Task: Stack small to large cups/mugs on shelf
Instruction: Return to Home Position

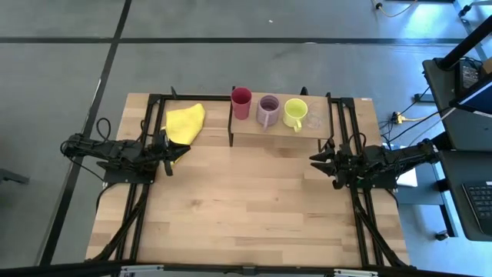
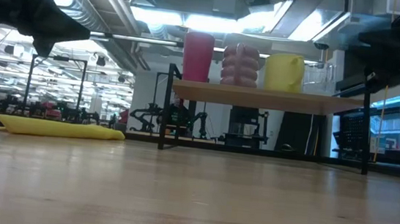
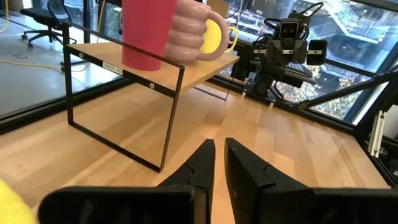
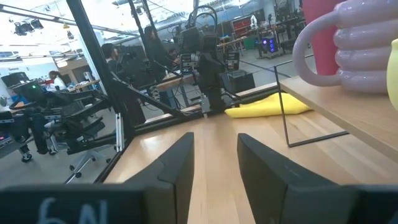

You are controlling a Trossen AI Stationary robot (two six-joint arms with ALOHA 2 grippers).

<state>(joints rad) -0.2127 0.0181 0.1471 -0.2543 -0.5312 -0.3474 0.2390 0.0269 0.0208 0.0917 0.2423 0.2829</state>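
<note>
Four cups stand in a row, each on its base, on the shelf [image 1: 280, 132] at the table's far side: a dark red cup [image 1: 241, 102], a lilac mug [image 1: 268, 111], a yellow-green mug [image 1: 295, 113] and a tiny clear glass [image 1: 314, 120]. In the low view they are side by side on the board [image 2: 260, 97]. My left gripper [image 1: 171, 156] hovers left of the shelf, its fingers [image 3: 219, 144] a narrow gap apart with nothing between. My right gripper [image 1: 315, 159] hovers near the shelf's right end, open [image 4: 215, 137] and empty.
A yellow cloth [image 1: 186, 122] lies on the table left of the shelf, just beyond my left gripper. Black frame rails [image 1: 138, 208] run along both table sides. Bare wooden tabletop [image 1: 246, 200] spreads between the arms and toward the near edge.
</note>
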